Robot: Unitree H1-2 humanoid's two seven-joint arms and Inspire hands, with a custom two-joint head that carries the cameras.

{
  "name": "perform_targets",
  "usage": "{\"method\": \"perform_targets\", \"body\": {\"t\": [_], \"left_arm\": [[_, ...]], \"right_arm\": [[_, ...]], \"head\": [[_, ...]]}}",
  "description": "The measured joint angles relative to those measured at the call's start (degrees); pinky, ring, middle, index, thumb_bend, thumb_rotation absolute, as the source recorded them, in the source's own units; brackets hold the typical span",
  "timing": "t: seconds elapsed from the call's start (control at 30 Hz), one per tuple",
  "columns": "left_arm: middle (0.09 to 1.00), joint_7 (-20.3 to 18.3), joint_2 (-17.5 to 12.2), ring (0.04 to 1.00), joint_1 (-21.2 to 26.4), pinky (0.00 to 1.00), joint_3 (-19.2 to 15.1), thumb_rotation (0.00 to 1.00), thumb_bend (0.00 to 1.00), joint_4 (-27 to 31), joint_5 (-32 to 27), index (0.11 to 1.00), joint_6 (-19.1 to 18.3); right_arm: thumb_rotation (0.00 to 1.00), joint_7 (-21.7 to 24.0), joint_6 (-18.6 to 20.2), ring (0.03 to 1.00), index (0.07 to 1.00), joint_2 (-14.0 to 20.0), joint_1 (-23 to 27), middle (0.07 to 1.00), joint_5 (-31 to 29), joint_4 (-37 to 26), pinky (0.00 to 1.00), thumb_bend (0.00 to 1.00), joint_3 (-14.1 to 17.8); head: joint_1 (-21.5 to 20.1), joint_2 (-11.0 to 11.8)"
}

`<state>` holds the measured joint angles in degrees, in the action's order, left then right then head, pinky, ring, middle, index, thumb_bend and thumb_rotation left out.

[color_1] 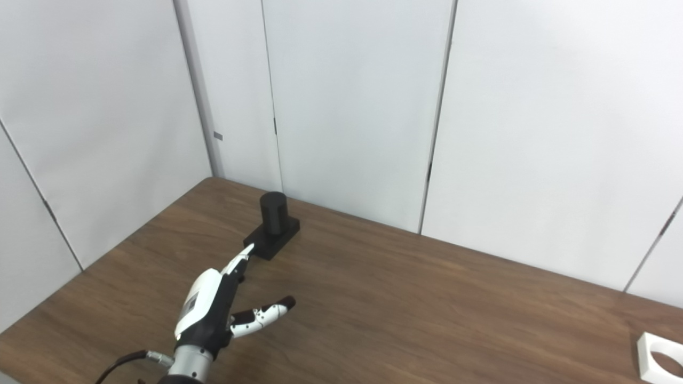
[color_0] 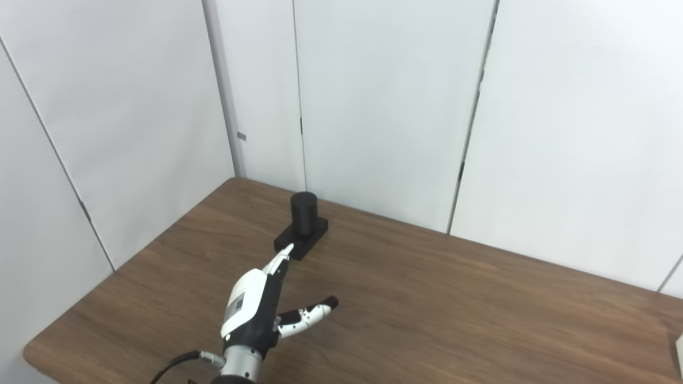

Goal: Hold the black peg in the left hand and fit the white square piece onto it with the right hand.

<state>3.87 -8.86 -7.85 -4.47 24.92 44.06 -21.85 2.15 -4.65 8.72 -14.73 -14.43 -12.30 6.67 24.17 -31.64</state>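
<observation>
One black peg (color_0: pixel 304 212) stands upright on its flat black base (color_0: pixel 300 239) near the far left corner of your wooden table (color_0: pixel 427 298), close to the white wall panels (color_0: pixel 384 106). Your left hand (color_0: pixel 265 301) reaches toward it with fingers (color_0: pixel 280 260) stretched out and thumb (color_0: pixel 309 314) spread wide, holding nothing; the fingertips sit just short of the base, though whether they touch it cannot be told. Far off at the table's right edge lies the white square piece (color_1: pixel 660 358), its round hole partly cut off by the frame. Your right hand is not in view. By the look of it, you are on the opening step, the approach to the peg. Next comes closing the left hand around the peg or its base, firmly enough to steady it, before the right fetches the piece.
</observation>
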Motion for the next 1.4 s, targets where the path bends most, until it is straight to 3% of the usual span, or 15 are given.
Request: {"method": "perform_targets", "body": {"t": [0.23,0.4,0.5,0.77,1.1,1.4], "left_arm": [[0.984,0.5,-3.96,1.0,3.42,1.0,-0.28,0.63,0.81,-4.06,8.87,0.878,-1.19],[0.995,1.11,-7.75,1.0,5.47,1.0,2.22,0.65,0.83,-10.36,19.09,0.88,-2.27],[1.0,1.17,-8.92,1.0,6.66,1.0,2.9,0.67,0.84,-12.73,21.54,0.894,-2.5],[0.996,-2.09,-9.45,1.0,11.62,1.0,4.73,0.69,0.84,-18.67,23.65,0.886,-4.49],[0.977,-1.91,-10.79,1.0,18.64,1.0,7.11,0.68,0.86,-29.46,24.39,0.85,-4.68],[0.981,-1.58,-10.81,1.0,25.23,1.0,6.92,0.72,0.88,-38.67,24.3,0.858,-4.71]], "right_arm": [[0.83,-0.02,-0.01,0.895,0.89,-0.12,-0.06,0.886,0.04,0.0,0.85,0.85,0.08],[0.81,-0.21,-0.01,0.885,0.885,-0.18,-0.03,0.877,0.15,0.0,0.82,0.85,0.05],[0.82,-0.43,-0.01,0.882,0.888,-0.19,-0.13,0.876,0.33,0.0,0.82,0.84,0.09],[0.83,-0.56,-0.02,0.884,0.89,-0.26,-0.17,0.878,0.71,-0.06,0.81,0.83,-0.01],[0.84,-0.71,-0.03,0.893,0.894,-0.33,-0.25,0.885,2.37,-0.15,0.83,0.83,-0.27],[0.84,-0.73,-0.05,0.909,0.907,-0.34,-0.35,0.894,2.42,-0.2,0.86,0.82,-0.27]], "head": [[-0.61,0.17],[-0.97,0.18],[-1.14,0.09],[-2.02,0.09],[-2.81,-0.09],[-2.9,-0.18]]}}
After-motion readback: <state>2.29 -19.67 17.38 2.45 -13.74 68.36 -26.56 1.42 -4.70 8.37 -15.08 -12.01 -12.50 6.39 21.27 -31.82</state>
